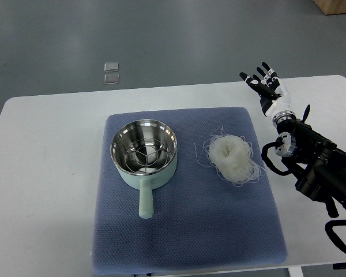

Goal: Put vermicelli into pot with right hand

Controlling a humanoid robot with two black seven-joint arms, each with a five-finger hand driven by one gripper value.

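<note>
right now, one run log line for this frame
right hand: open, raised beyond mat | vermicelli: on mat, untouched | pot: no vermicelli inside | left hand: out of view

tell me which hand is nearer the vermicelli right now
Right. The right hand hovers open past the mat's far right corner, beyond and to the right of the vermicelli. The left hand is out of view, so only the right can be placed.

You've got a pale mint-green pot (144,158) with a shiny steel inside, sitting on a slate-blue mat (184,231) with a fine dotted weave. Beside it, the vermicelli (230,156) is a translucent off-white tangle. The table (46,173) is plain white, and at its right edge your right hand (265,83) shows black and white.
</note>
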